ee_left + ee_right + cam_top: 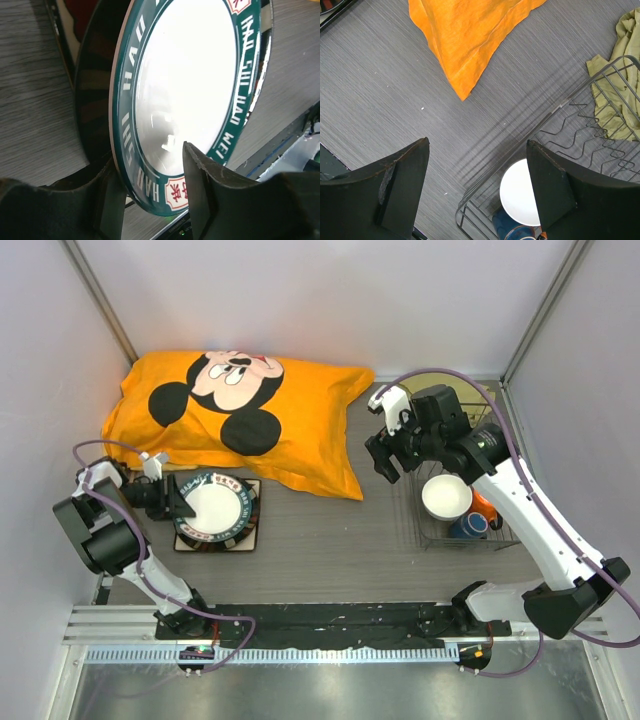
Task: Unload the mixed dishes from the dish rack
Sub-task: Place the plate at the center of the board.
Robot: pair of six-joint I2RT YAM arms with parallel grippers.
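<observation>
The white plate with a dark green patterned rim [213, 508] [185, 85] lies on top of the round brown plate [95, 85] and the square plate [254, 486] at the left of the table. My left gripper [176, 502] [150, 160] straddles this plate's left rim, jaws apart on either side. The dish rack [428, 536] [560, 107] at the right holds the white bowl [446, 496] [520, 195], the orange mug [486, 506] and the small dark-blue cup [470, 526] [507, 225]. My right gripper [386, 456] [477, 145] hangs open and empty above the rack's left edge.
A large orange cartoon pillow [240, 415] [470, 35] lies along the back, behind the plates and reaching towards the rack. An olive-green cloth [620, 75] sits behind the rack. White walls close in on both sides.
</observation>
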